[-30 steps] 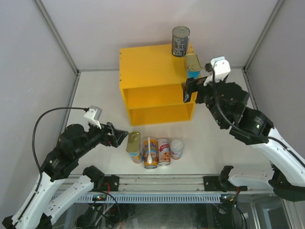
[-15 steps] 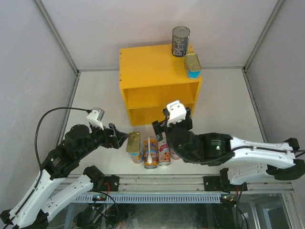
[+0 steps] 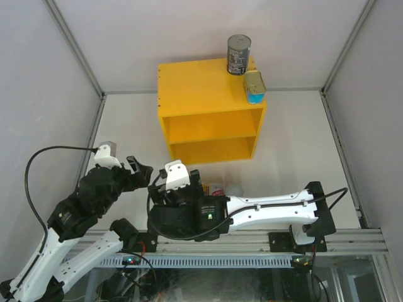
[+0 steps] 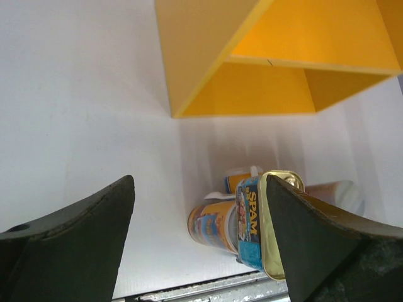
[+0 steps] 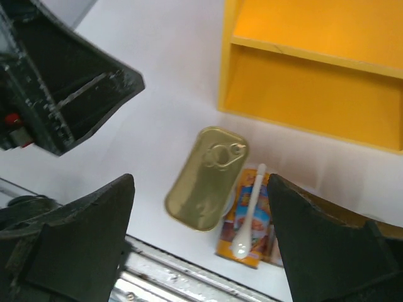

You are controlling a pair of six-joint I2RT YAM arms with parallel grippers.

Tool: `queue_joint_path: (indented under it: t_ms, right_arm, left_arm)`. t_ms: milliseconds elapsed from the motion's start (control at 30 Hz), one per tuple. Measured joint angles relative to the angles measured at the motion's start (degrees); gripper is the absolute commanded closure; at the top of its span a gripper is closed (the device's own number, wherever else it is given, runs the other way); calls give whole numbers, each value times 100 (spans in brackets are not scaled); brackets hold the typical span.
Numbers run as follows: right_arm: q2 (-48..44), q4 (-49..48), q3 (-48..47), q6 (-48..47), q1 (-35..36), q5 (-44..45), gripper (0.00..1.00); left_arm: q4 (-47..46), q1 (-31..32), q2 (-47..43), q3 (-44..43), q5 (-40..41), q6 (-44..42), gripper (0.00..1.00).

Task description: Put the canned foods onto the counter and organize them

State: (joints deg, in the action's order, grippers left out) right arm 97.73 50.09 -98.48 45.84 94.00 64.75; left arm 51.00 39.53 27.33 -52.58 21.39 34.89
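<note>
Right end effector is hanging wide open and empty, still well short of the gold-lidded teal tin. Tin is sitting lid-up in the can cluster at the near edge of the bench, right beside the spoon-topped orange-blue can. Left end effector is also gaping and holding nothing, just left of the tin.

Suggesting one arm only. It should be closing across the tin's short width and lifting straight up, so the neighbour isn't tipping.

Tin is a rounded rectangle in smooth glossy metal, probably slippery. Dark grey cylinder and second tin are sitting on top of the yellow shelf unit, at its right end.
</note>
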Motion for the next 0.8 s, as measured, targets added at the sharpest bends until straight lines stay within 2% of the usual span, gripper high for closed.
queue_joint_path:
  t_ms: [367,800]
  right_arm:
    - [929,1497,-1705,1681,142,-184,12]
    - [1224,2184,-1829,2555,-203,-837,13]
  left_arm:
    - [280,0,-238,-166,640,348,11]
    - [402,0,-262,-166,743,466,11]
